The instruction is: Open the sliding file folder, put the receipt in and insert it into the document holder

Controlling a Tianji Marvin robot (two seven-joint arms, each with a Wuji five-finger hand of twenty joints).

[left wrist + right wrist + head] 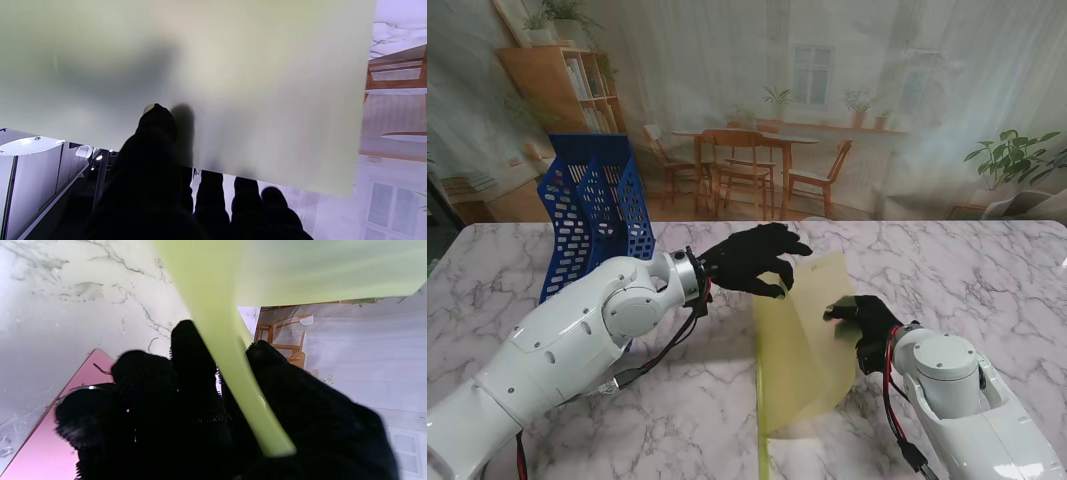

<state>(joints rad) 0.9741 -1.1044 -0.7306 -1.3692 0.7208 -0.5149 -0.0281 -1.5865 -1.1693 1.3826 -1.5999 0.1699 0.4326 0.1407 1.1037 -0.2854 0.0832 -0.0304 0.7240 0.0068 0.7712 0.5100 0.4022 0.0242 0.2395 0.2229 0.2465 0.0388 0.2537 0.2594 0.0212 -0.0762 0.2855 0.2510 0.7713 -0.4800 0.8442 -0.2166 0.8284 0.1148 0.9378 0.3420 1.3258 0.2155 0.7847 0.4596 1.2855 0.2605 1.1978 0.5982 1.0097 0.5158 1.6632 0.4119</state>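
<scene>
Black-gloved fingers [186, 350] of the right hand [867, 318] pinch the thin yellow-green file folder [805, 345] at its right edge, lifting it above the table [987, 270] near the middle. The left hand [752, 258] is closing at its far corner, thumb still apart from fingers. It looks light, floppy and slippery, best held by edges; the blue document holder [592, 215] at the far left appears empty.

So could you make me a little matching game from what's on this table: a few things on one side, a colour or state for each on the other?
Things:
1. file folder
2. document holder
3. right hand
4. pink sheet

Descriptions:
A. blue, standing at the far left
B. held in the right hand's fingers
C. translucent yellow-green, lifted off the table
D. pinching the folder's edge

Pairs: 1-C, 2-A, 3-D, 4-B
</scene>
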